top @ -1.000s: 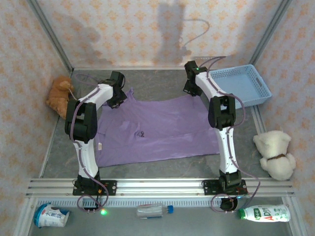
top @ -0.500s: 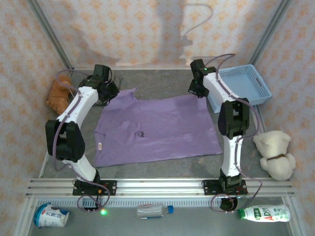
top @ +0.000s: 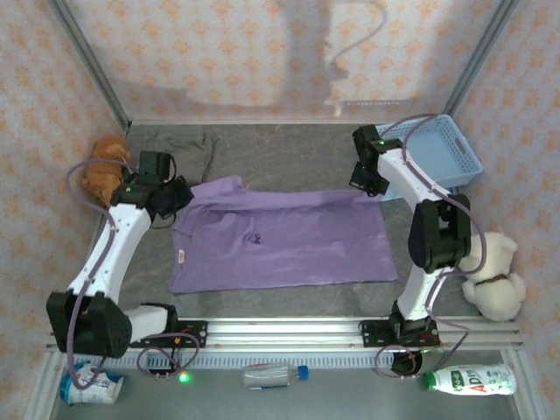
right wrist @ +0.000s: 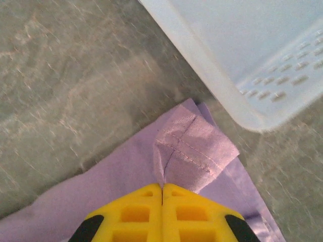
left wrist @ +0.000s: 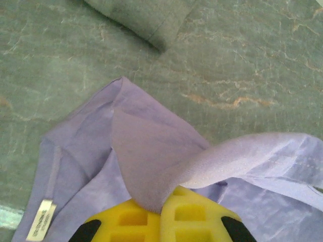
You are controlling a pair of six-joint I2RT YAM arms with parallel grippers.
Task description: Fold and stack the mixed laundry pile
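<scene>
Pulled nearer, the left hand (left wrist: 162, 201) and right hand (right wrist: 162, 187) each clamp a far corner of the purple shirt (top: 280, 241).

Top camera looks down; wrist cameras, seemingly close, share shirt (top: 280, 241).

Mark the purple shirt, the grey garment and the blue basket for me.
purple shirt (top: 306, 241), top external view, middle of its body.
grey garment (top: 184, 140), top external view, its middle.
blue basket (top: 468, 143), top external view, right rim.
</scene>
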